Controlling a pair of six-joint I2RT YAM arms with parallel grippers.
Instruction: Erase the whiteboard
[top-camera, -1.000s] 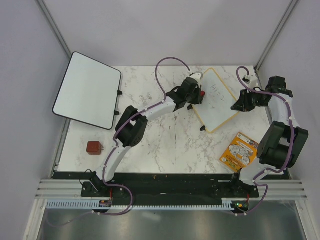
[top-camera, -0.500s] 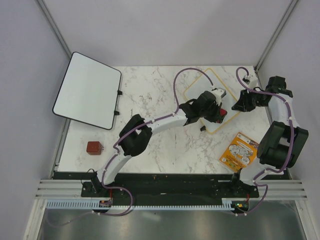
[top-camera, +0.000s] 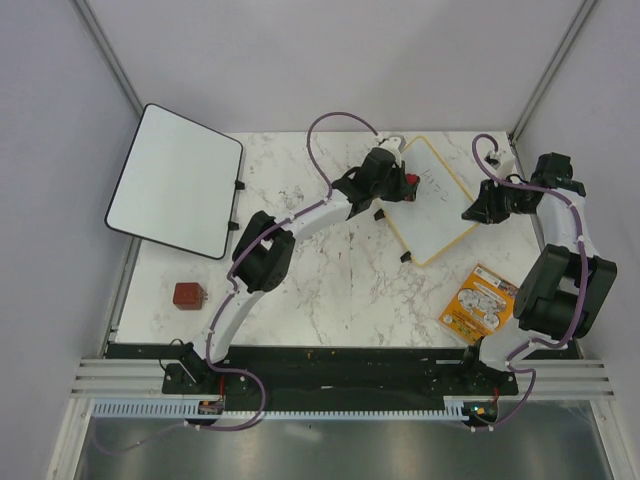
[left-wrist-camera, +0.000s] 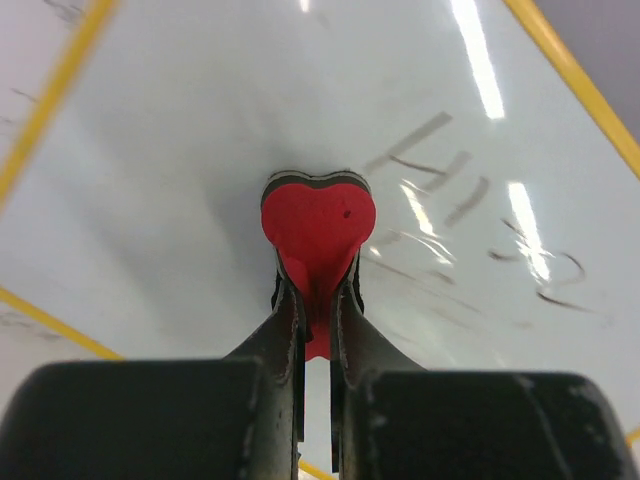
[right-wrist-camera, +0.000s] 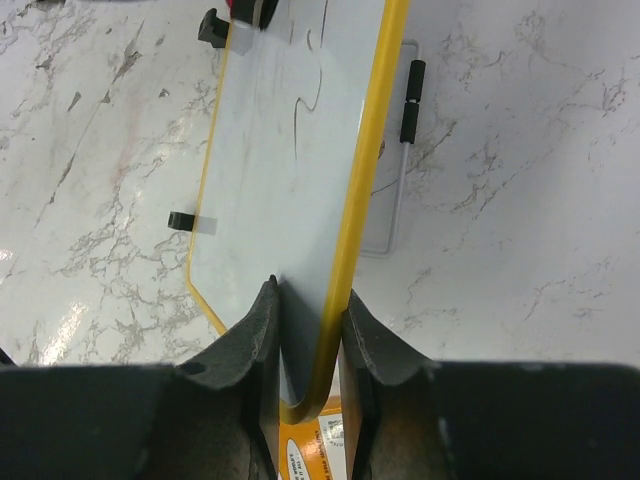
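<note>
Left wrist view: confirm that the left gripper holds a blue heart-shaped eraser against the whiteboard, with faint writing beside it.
Not blue. The left wrist view shows that the heart-shaped eraser in the left gripper is red. The rest holds: it sits against the whiteboard, with faint writing beside it.

Glossy whiteboard (left-wrist-camera: 180, 130) — matt red eraser (left-wrist-camera: 318, 225) — polished, marble-look table (right-wrist-camera: 520, 180)

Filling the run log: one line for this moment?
left gripper: shut on eraser, over whiteboard | right gripper: shut on whiteboard edge | writing: visible
</note>
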